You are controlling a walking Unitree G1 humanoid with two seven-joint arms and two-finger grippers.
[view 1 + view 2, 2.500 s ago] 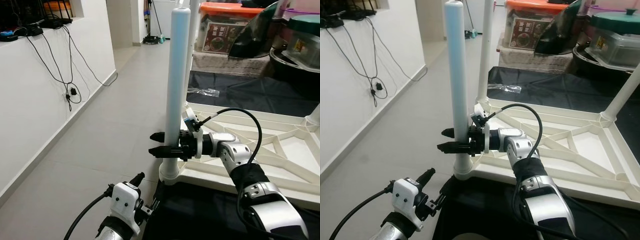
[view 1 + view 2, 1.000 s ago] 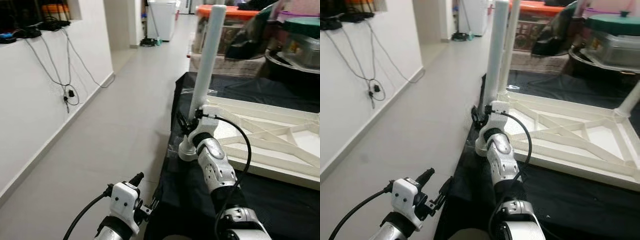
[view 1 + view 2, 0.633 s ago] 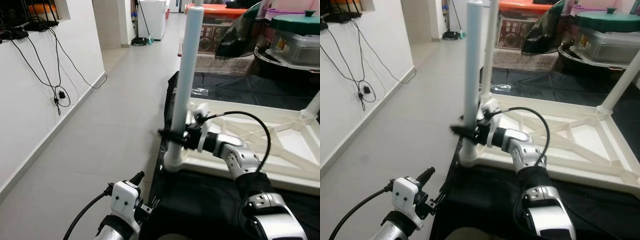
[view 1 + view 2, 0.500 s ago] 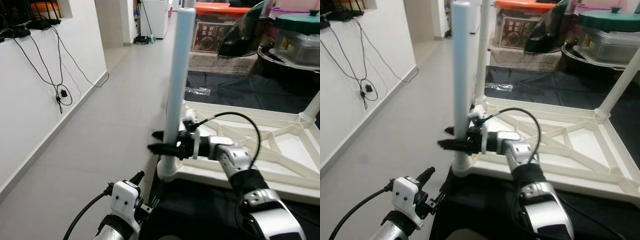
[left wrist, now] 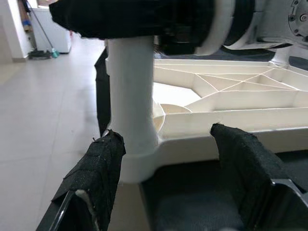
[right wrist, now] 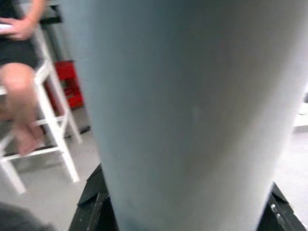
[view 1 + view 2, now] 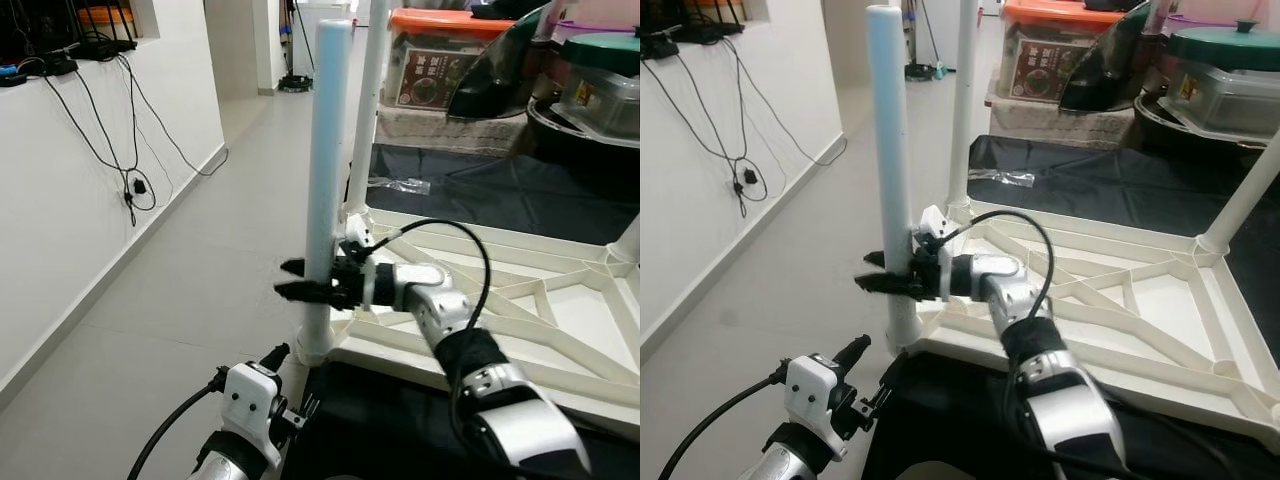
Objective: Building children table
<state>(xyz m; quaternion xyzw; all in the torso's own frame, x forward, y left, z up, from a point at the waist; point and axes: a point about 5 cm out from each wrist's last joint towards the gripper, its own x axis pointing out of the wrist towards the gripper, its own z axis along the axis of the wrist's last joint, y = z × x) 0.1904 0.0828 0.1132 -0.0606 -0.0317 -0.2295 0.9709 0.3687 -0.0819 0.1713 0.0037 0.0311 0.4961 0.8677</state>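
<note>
1. Upturned white tabletop (image 7: 520,300) lies ribbed side up on a black cloth (image 7: 970,385). Its near-left corner sits right at the cloth's edge, with bare tiled floor (image 7: 200,270) beyond.
2. Three legs visible, all upright in corner sockets: pale blue leg (image 7: 325,180) at the near-left corner, a second (image 7: 368,100) behind it at the far-left corner, a third (image 7: 1245,200) at the far-right corner.
3. Right gripper (image 7: 290,280): reaching in sideways from over the tabletop, both black fingers clamped around the pale blue leg low down, just above its socket (image 7: 312,345). Fingertips poke past the leg toward the floor side.
4. Left gripper (image 5: 168,154): low at the near edge of the cloth, spread wide, holding nothing. One finger (image 5: 103,168) is just beside the socket of the pale blue leg, the other (image 5: 240,159) in front of the tabletop's rim.
5. Open room: wide floor strip to the left, up to the white wall (image 7: 90,200) with two dangling cables (image 7: 135,150). Storage bins (image 7: 445,55) crowd the far side.
6. One person seated on a white stool (image 6: 48,130), seen in the right wrist view.
</note>
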